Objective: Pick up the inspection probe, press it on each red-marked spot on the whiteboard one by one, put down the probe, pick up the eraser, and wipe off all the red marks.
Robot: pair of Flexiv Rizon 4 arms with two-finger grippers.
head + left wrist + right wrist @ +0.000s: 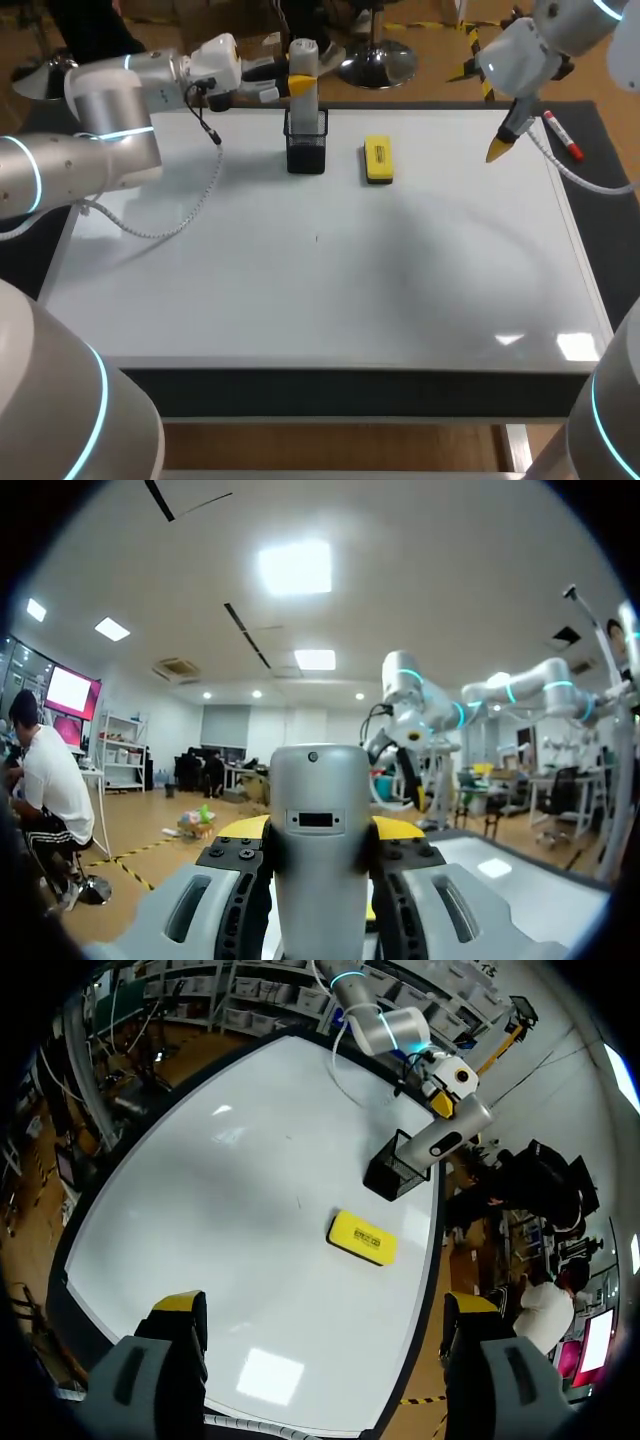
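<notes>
The left gripper [296, 86] is clamped on the probe [303, 58], whose lower end sits in the black holder [306, 152] at the whiteboard's [330, 290] far edge. The eraser [378, 161] lies near the holder. The right gripper [325, 1308], fingers apart, hovers over the board's far right corner, near a red marker [562, 136].

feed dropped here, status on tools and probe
Left tool shut on probe, probe standing in black holder. Right tool open over whiteboard. Eraser lying beside holder, nothing blocking.

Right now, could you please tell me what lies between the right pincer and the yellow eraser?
Only bare whiteboard. The head view shows nothing between the right pincer and the eraser, and the right wrist view agrees.
</notes>
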